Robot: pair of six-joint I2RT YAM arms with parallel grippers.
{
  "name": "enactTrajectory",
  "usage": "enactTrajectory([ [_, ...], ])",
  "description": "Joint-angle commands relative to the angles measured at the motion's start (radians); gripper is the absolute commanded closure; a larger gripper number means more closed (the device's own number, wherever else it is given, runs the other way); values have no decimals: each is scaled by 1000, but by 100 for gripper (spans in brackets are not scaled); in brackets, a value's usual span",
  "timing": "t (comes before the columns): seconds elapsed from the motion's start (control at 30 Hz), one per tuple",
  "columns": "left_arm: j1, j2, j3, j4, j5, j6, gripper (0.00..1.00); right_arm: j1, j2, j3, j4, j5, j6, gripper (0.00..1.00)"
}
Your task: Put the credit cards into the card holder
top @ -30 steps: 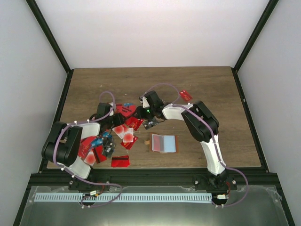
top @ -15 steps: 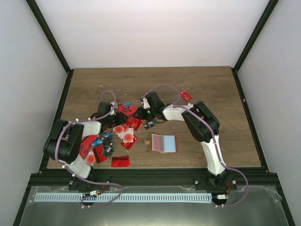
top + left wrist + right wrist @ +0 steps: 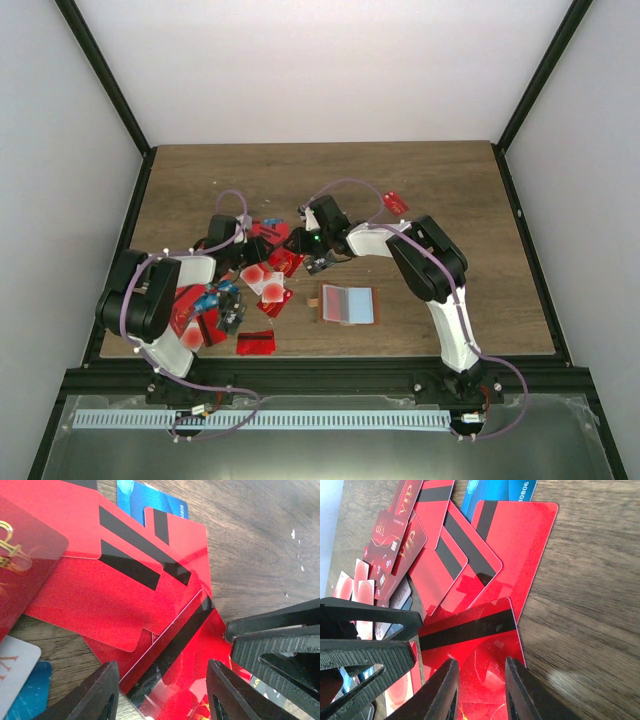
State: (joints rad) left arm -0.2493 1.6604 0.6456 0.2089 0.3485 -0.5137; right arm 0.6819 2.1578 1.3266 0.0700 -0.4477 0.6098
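Several credit cards (image 3: 212, 312), mostly red, lie scattered on the left half of the table. The card holder (image 3: 348, 304) lies open flat with pink and light blue panels up, and no gripper is near it. My left gripper (image 3: 258, 256) and right gripper (image 3: 297, 252) meet tip to tip over the pile's far end. One red card with a black stripe (image 3: 190, 645) (image 3: 470, 630) lies across the gap of both. The left gripper (image 3: 162, 667) stands partly open around it. The right gripper (image 3: 482, 662) is narrowly open, and the card reaches wider than its gap.
A single red card (image 3: 394, 202) lies apart at the back right. Another red card (image 3: 256, 342) lies near the front edge. A blue card (image 3: 145, 500) (image 3: 500, 490) peeks out beyond the overlapping red ones. Black frame rails border the table.
The left arm's elbow has shifted slightly toward the table. Both grippers stay at the same spot on the pile, and their openings look unchanged.
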Motion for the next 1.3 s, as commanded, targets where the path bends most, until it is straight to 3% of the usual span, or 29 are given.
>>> enactTrajectory([
  [0.0, -7, 16, -22, 43, 122, -30, 50, -5, 16, -26, -70, 36, -10, 72],
  [0.43, -7, 42, -35, 214, 298, -174, 50, -5, 15, -53, -54, 39, 2, 72],
  [1.03, -8, 123, -32, 212, 328, -175, 50, -6, 13, -143, 58, 19, 64, 76],
  [1.27, -22, 145, 7, 121, 305, -124, 51, -5, 3, -201, 119, 21, 93, 77],
])
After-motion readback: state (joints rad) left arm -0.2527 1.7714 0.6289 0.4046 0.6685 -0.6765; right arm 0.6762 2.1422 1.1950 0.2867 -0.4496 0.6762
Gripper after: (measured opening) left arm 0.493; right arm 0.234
